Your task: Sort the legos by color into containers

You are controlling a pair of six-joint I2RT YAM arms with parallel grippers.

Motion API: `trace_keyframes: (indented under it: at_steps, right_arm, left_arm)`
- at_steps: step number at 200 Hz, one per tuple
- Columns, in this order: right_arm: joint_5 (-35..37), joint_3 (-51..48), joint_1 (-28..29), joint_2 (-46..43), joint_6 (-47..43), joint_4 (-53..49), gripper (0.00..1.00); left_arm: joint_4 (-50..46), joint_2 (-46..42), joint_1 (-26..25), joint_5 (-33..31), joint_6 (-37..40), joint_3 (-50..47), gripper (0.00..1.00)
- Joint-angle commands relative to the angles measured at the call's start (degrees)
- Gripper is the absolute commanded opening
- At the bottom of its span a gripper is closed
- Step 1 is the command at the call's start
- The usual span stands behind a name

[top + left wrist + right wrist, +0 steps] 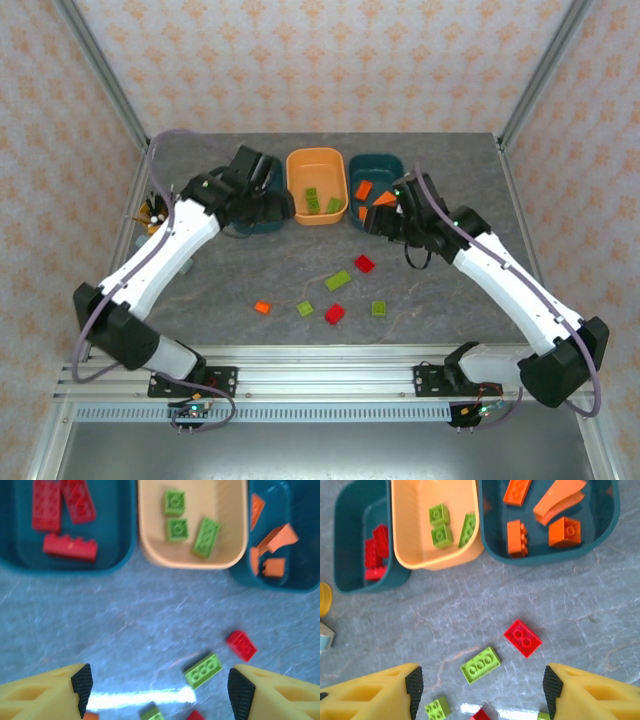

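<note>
You saw smooth, glossy plastic on the legos (522, 637) and containers (412, 520). Your bench (580, 605) looked like veined grey stone, satin-finished. The left tool (160, 687) had matt yellow plastic fingers (40, 695) and black textured pads (81, 682).

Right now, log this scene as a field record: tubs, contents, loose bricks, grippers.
left teal tub: red bricks
orange tub: three green bricks
right teal tub: orange bricks
loose on table: three green legos, two red legos, one orange lego
left gripper: open, empty
right gripper: open, empty
</note>
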Motion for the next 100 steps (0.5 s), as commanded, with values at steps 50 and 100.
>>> trace_keyframes:
  at_steps: [50, 100]
  right_arm:
    - [-0.4, -2.6, 21.3, 8.8, -5.5, 6.0, 0.66]
    - [-2.3, 9.7, 33.2, 29.5, -17.9, 6.6, 0.68]
  left_arm:
    - [-8.5, -24.6, -1.2, -11.1, -12.6, -23.2, 0.76]
    - [-19.4, -41.4, -1.2, -15.5, -23.6, -30.4, 0.76]
